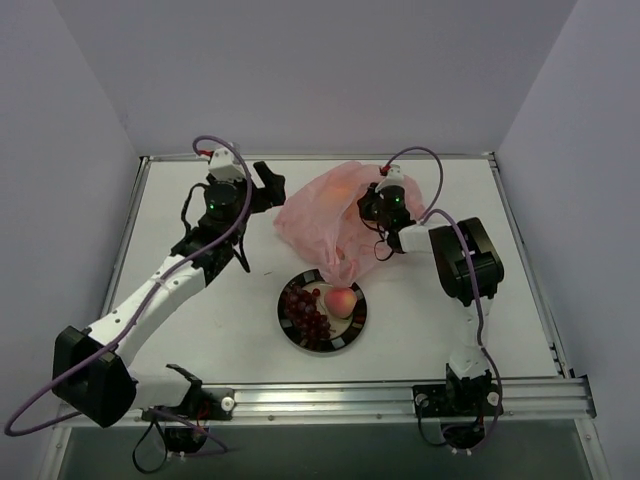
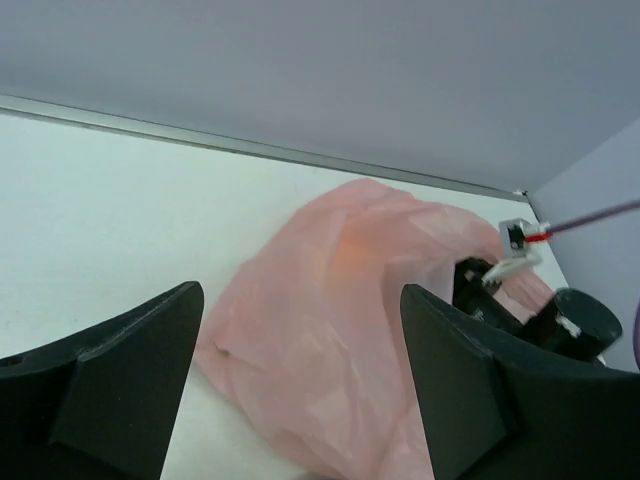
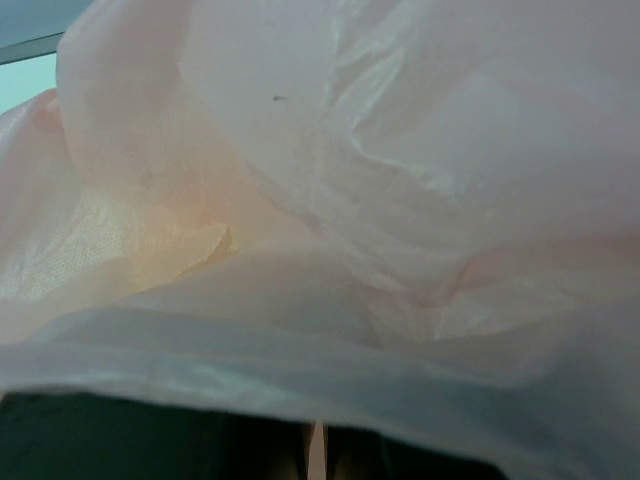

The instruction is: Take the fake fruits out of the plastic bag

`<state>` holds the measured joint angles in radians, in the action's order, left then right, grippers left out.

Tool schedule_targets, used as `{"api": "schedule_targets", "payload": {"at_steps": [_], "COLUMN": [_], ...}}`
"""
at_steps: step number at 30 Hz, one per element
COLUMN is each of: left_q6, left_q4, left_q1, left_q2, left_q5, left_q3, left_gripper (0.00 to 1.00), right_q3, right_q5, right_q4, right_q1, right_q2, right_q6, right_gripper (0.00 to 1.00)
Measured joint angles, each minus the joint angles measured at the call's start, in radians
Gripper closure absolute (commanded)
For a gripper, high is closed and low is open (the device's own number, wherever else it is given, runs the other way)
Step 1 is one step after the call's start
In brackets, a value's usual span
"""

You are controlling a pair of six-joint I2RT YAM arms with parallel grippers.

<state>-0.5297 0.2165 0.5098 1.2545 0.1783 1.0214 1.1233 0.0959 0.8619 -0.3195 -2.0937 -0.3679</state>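
Progress is standing at two of three: grape bunch (image 1: 305,312) and peach (image 1: 342,301) are lying in the dish (image 1: 362,322), mango (image 1: 345,262) is showing orange through the plastic bag (image 1: 320,205), right gripper (image 1: 372,208) is pinching its film, and left gripper (image 2: 300,380) is hovering wide open nearby.

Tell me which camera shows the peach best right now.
Top external: the peach lies unobstructed in the round dish beside the grape bunch. Left wrist shows the plastic bag and the right arm; right wrist is filled with bag film. Neither shows the peach.
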Motion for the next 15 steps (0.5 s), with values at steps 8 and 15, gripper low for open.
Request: {"api": "schedule_targets", "payload": {"at_steps": [8,15], "left_q6": [0.022,0.04], "left_q4": [-0.186,-0.392], "left_q1": [-0.153,-0.179], "left_q2": [0.46,0.887], "left_q5": [-0.257,-0.533], "left_q3": [0.462,0.789], "left_gripper": [0.23,0.25], "right_q3": [-0.03,-0.051], "right_q5": [0.064,0.08], "right_q4": [0.03,0.048], "right_q1": [0.01,0.01], "right_q2": [0.005,0.013], "right_q6": [0.002,-0.001], "right_gripper": [1.0,1.0]}}
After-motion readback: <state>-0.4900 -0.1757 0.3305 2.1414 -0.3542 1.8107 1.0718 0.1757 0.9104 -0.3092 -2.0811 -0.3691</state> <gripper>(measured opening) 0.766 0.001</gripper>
